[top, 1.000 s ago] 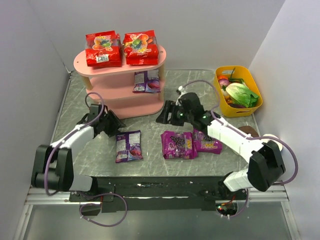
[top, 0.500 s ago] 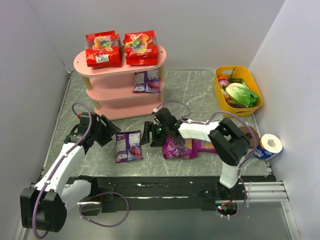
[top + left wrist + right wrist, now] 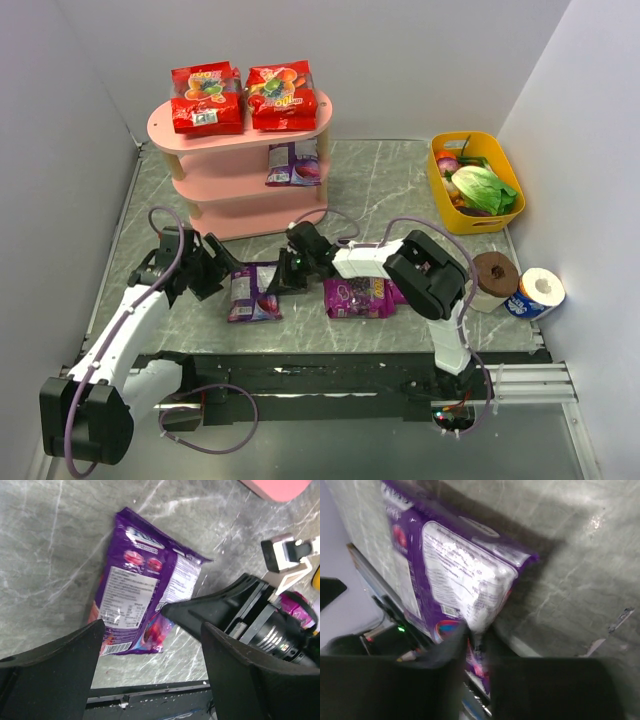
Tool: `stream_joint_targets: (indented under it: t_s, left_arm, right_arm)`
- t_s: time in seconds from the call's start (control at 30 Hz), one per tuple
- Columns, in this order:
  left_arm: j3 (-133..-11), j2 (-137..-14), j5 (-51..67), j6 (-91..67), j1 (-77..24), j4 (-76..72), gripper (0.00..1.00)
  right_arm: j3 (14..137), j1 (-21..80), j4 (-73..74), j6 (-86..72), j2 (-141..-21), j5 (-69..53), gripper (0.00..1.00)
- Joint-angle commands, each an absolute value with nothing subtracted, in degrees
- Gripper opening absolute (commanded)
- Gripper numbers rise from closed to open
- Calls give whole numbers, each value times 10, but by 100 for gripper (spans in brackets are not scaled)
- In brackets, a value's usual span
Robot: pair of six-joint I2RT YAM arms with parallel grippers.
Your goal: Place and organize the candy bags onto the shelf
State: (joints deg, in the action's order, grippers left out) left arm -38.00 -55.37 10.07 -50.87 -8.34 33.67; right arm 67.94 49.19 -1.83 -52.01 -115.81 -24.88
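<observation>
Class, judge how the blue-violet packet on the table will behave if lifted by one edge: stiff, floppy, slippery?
Probably floppy: the blue-violet packet bends at the edge where the right gripper pinches it. Likely slippery, given its glossy, reflective film.

Our tally: five packets for certain, one shelf, one tub, two rolls, two arms.

We count two red glossy fruit-picture packets, the second red packet beside the first; two blue-violet glossy packets, the other blue-violet packet well apart from it; and one magenta-purple grape packet, whose right end the right arm covers, so we cannot tell if another lies there. We also count one pink three-tier oval shelf, one yellow plastic tub, one brown roll, one white blue-wrapped roll, and two white-and-black robot arms, counting the left arm.
</observation>
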Motion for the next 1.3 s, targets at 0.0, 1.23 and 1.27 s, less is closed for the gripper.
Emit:
stream_joint_targets:
  t_s: [0.0, 1.23, 1.27]
  left_arm:
    - [-402, -557, 126, -490, -83, 338, 84]
    - [-135, -605, 150, -690, -124, -69, 85]
    - [-127, -607, 149, -695, -125, -89, 84]
  right_arm:
    - [672, 483, -7, -581, -1135, -187, 0]
    - [642, 433, 69, -802, -1114, -293, 28]
    - [639, 434, 65, -806, -1114, -302, 26]
